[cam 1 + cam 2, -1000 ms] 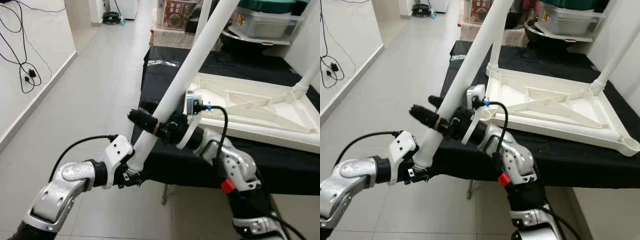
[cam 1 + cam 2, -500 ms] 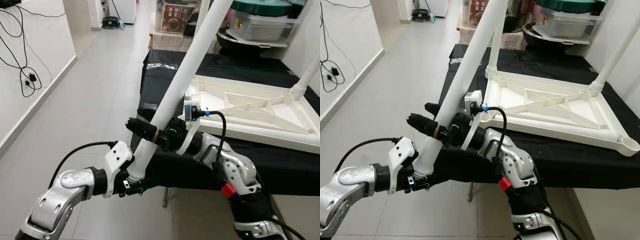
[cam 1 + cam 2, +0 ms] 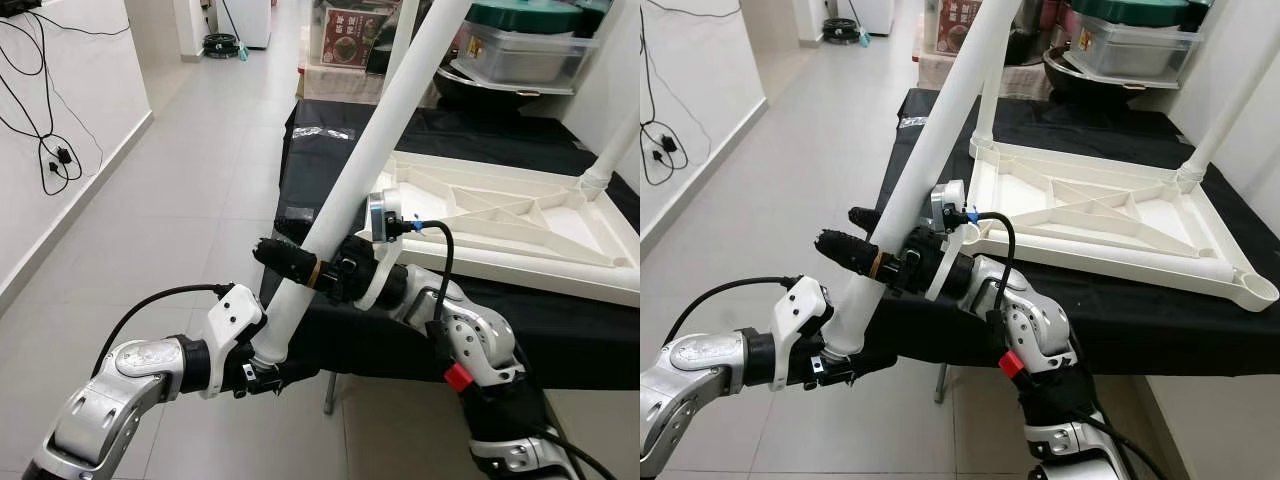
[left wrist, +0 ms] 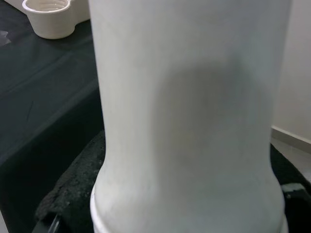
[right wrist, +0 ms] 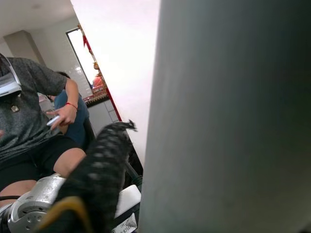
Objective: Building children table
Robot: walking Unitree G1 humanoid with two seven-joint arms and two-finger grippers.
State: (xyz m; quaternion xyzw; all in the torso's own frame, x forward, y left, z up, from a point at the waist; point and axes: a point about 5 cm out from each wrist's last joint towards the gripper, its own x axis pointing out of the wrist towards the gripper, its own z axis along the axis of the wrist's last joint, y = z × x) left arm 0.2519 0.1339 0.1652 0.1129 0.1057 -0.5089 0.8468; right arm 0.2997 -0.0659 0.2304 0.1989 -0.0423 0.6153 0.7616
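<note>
A long white table leg (image 3: 370,150) slants up from lower left to upper right in front of me. My left gripper (image 3: 262,372) is shut on its lower end; in the left wrist view the leg (image 4: 189,116) stands between its black padded fingers (image 4: 73,194). Higher up the shaft, my right gripper (image 3: 292,262) is shut on the same leg, one black finger (image 5: 97,170) lying beside the leg (image 5: 233,116). The white tabletop (image 3: 520,215) lies upside down on a black-covered table (image 3: 330,150). Two upright legs (image 3: 612,155) stand in its far corners.
An open corner socket (image 3: 1252,290) shows at the tabletop's near right, another socket (image 4: 48,17) at its near left. Boxes and a plastic bin (image 3: 520,50) stand behind the table. Tiled floor (image 3: 180,180) runs along the left, with cables (image 3: 50,140) on the wall. A seated person (image 5: 34,111) appears in the right wrist view.
The camera has shifted a little. My left gripper and the leg's lower end have moved slightly; both grippers keep their hold on the leg.
</note>
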